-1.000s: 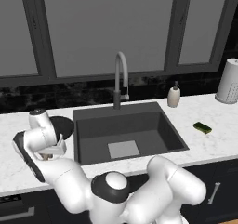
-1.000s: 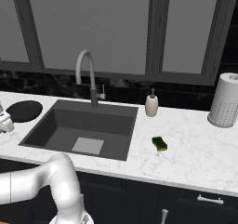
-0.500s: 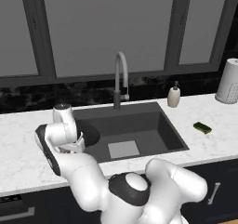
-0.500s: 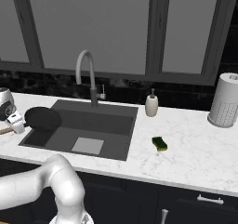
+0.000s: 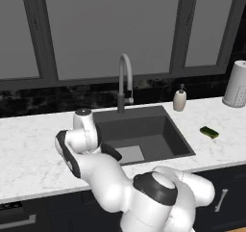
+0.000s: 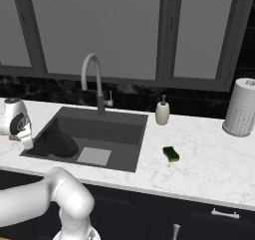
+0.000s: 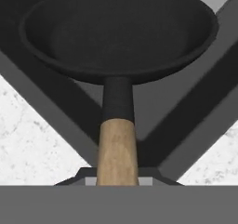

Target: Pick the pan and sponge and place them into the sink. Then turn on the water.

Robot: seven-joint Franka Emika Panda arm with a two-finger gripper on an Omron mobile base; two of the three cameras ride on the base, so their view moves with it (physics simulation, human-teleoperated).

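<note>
While the pan hangs over the left part of the sink, we see its wooden handle running down between the gripper's jaws, which are clamped on it. The pan is round, black and matte; there is one. Its bowl sits inside the basin's left rim, with open dark floor to its right around a pale square patch. One sponge, a small green block, lies on the white marble counter right of the sink, well apart from the pan. One arched grey faucet stands behind the basin, one beige soap bottle just right of it, and one paper roll at the far right.
</note>
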